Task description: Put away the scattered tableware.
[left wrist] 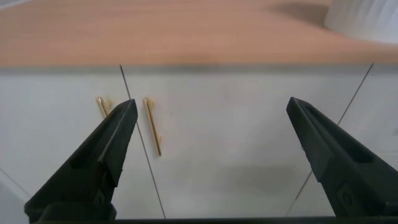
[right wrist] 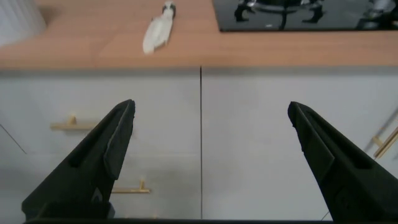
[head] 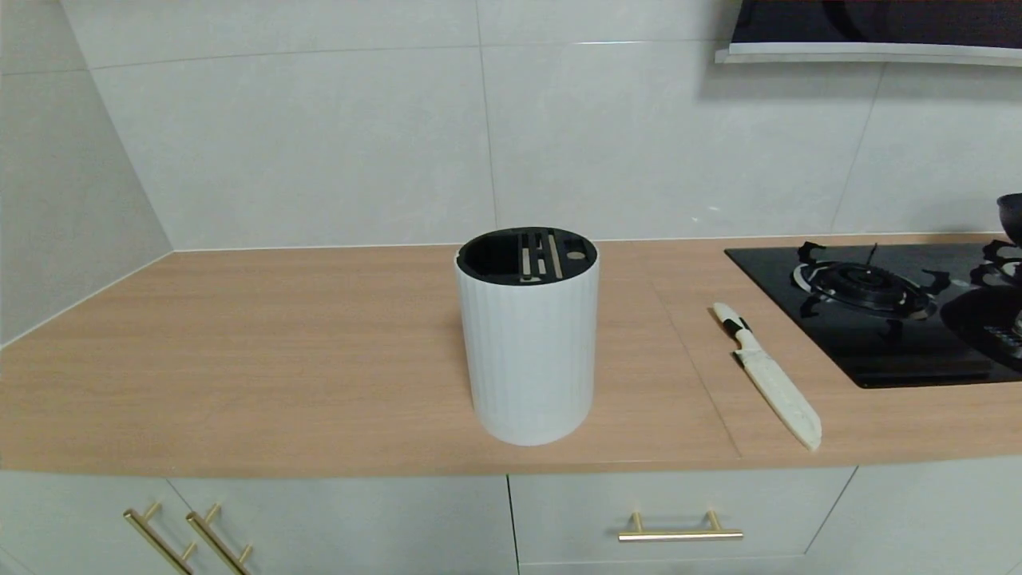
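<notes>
- where's your knife [head: 766, 375]?
- flat on the counter [head: 239, 359], between the white holder [head: 528, 335] and the stove [head: 878, 311].
- your grippers?
- left gripper [left wrist: 211, 103] and right gripper [right wrist: 211, 105] both spread wide, empty.

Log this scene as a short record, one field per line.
holder: white ribbed cylinder, upright, mid counter, black slotted top
knife: white, lying flat on counter, right of holder and apart from it, beside gas hob
left gripper: open, empty, facing cabinet doors below counter
right gripper: open, empty, facing cabinet doors, knife ahead
status: knife not yet stowed
</notes>
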Tool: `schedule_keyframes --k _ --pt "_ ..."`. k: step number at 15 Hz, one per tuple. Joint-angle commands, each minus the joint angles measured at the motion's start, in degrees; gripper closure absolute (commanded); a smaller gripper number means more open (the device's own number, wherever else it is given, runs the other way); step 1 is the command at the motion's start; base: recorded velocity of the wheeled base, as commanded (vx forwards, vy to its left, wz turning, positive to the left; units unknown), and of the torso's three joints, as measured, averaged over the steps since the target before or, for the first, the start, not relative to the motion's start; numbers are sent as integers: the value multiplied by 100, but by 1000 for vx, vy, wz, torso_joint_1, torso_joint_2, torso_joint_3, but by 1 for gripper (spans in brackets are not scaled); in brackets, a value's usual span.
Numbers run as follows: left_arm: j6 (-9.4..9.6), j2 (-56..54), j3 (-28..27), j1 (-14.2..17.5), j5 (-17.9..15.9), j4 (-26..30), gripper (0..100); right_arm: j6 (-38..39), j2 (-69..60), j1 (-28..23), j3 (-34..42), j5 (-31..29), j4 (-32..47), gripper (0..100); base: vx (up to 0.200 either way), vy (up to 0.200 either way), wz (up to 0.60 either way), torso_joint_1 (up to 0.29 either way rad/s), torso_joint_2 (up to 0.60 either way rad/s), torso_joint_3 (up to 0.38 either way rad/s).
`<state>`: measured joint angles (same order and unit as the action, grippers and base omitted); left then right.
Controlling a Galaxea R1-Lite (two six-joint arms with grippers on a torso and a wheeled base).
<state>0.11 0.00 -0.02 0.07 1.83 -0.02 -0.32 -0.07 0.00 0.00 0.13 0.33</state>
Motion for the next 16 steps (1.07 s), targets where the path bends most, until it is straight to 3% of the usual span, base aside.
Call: schedule_keyframes --k 1,16 --pt "-2 9 2 1 2 -6 0 -3 7 0 0 4 2 0 0 0 0 227 -505 -281" --pt "7 9 2 1 2 -6 0 -3 7 0 0 4 2 0 0 0 0 255 -542 -292"
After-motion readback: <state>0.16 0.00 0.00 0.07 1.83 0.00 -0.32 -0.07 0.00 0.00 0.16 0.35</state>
